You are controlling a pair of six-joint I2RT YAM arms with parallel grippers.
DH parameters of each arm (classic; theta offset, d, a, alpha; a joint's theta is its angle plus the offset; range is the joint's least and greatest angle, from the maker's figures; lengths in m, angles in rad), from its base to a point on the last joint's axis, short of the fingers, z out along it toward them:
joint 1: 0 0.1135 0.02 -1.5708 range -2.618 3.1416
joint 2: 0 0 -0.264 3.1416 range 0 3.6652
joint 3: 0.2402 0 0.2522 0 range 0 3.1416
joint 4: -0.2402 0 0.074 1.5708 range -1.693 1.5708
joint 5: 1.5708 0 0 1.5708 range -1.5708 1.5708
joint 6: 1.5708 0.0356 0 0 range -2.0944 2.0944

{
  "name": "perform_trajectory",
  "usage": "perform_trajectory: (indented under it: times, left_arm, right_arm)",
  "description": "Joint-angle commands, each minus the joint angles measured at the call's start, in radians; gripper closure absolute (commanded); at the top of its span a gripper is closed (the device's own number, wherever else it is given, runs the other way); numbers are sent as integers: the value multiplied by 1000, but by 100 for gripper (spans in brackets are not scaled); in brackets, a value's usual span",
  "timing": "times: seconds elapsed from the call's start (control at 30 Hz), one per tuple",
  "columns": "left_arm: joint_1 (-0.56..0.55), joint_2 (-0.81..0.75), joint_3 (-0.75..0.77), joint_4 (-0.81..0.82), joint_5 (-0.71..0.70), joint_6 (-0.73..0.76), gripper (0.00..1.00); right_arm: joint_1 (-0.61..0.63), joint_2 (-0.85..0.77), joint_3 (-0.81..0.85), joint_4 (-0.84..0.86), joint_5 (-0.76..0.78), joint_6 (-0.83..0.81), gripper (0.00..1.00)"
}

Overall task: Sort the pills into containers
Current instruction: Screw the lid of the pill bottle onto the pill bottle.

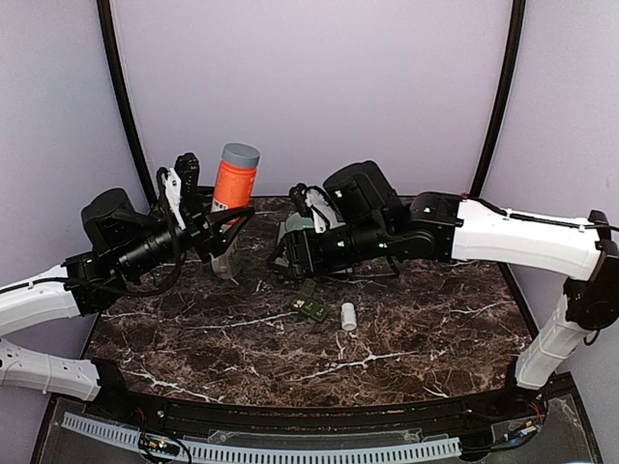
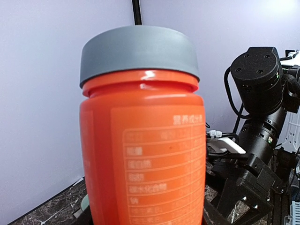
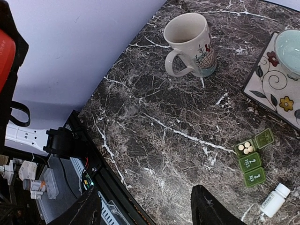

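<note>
The containers are a small dark green pill box (image 3: pixel 253 159) lying on the marble table (image 3: pixel 154 108). Its end compartment is open with a few white pills (image 3: pixel 245 148) inside; the two numbered lids are shut. In the top view the pill box (image 1: pixel 309 307) lies just below my right gripper (image 1: pixel 288 263). My right gripper (image 3: pixel 145 213) is open above bare marble with nothing between its fingers (image 3: pixel 211 211). My left gripper (image 1: pixel 227 230) is shut on an orange bottle (image 1: pixel 235 186) with a grey cap, held upright above the table. The bottle (image 2: pixel 143 154) fills the left wrist view.
A small white bottle (image 3: pixel 275 199) lies on its side beside the pill box. A cream mug (image 3: pixel 190 44) stands further back. A floral tray (image 3: pixel 269 84) carries a pale green bowl (image 3: pixel 289 44). The table's front edge and cable rail (image 3: pixel 93 178) run across the lower left of my right wrist view.
</note>
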Motion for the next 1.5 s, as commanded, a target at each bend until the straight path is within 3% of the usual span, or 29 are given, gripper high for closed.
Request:
perform_trajectory:
  times: [0.0,0.33,0.67,1.03,1.47]
  left_arm:
    - [0,-11,23,43,1,-12,100]
    - [5,15,47,-21,151,-40,100]
    - [75,158,174,-47,552,-233,100]
    - [147,300,240,87,936,-470,100]
    - [148,367,265,149,1070,-539,100]
  right_arm:
    - [1,-88,-29,15,54,-35,34]
    - [22,-325,-202,119,209,-303,34]
    - [21,-520,-304,258,172,-502,28]
    - [16,-524,-297,323,77,-550,21]
    - [-84,-464,-292,503,-172,-367,21]
